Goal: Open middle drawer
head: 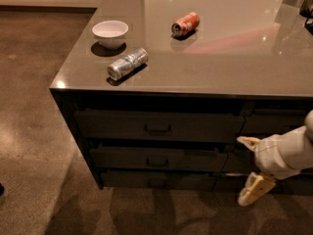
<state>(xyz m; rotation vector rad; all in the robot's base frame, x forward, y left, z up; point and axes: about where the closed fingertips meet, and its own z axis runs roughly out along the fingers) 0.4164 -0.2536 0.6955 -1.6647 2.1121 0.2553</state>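
The middle drawer [195,159] is the low, wide dark front, second in a stack of three under the counter, with a small dark bar handle [157,161]. It looks shut, flush with the taller top drawer [112,125] and the bottom drawer [146,180]. My gripper [249,166] is at the lower right, in front of the neighbouring narrower drawer stack and right of the middle drawer's handle. Its pale fingers [255,189] are spread apart and hold nothing. It touches no drawer.
On the counter top [220,67] lie a white bowl [110,32], a silver can on its side [127,63] and a red can on its side [185,24]. Dark objects stand at the far right edge. Brown floor lies left of and in front of the cabinet.
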